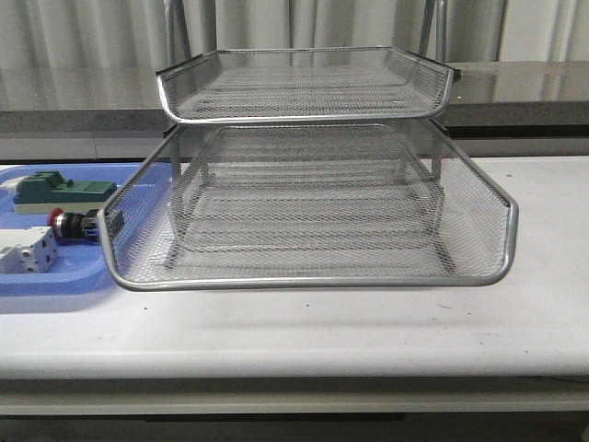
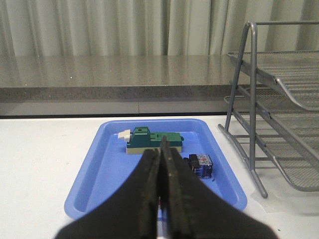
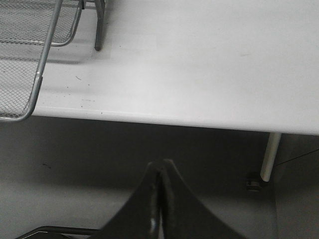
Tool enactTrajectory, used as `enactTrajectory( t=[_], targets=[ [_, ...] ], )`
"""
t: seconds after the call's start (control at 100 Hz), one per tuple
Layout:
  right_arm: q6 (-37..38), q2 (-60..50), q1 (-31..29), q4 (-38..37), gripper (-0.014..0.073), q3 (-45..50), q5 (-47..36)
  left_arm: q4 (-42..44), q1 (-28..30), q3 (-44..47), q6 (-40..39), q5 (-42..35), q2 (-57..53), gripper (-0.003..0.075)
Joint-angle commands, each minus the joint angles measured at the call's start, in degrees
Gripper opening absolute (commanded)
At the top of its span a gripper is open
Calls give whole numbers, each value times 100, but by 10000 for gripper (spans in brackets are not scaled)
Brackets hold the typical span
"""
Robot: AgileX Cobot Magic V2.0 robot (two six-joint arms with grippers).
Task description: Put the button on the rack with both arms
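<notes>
The button (image 1: pixel 78 224) lies on its side in the blue tray (image 1: pixel 51 276) at the table's left, its red head pointing left, close to the rack's lower tray. In the left wrist view only its blue rear block and black body show (image 2: pixel 200 164). The silver wire-mesh rack (image 1: pixel 313 278) stands mid-table; it also shows in the left wrist view (image 2: pixel 279 94) and as a corner in the right wrist view (image 3: pixel 42 64). My left gripper (image 2: pixel 161 149) is shut and empty, short of the tray, on its near side. My right gripper (image 3: pixel 162 167) is shut and empty, out past the table's edge. Neither arm shows in the front view.
A green block (image 1: pixel 60 190) lies at the back of the blue tray (image 2: pixel 99 169), also seen from the left wrist (image 2: pixel 149 141). A white block (image 1: pixel 26 250) lies at its front. A grey counter runs behind the table. A table leg (image 3: pixel 271 157) shows below the edge.
</notes>
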Motion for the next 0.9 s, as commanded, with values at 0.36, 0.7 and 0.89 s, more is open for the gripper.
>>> enactTrajectory(
  t=[0.36,0.7,0.89],
  targets=[
    [-19,19,-19,-98,-71,-194,-350,-383,16,-1458,-22,764,1267,-20],
    [-19,19,-19,-98,-71,-194,-350,-383,16,-3909,83,1723,4499,-20],
    [-19,19,-19,-98,-71,-194,-350,-373,16,-4885,293,1999,6043,-20]
  ],
)
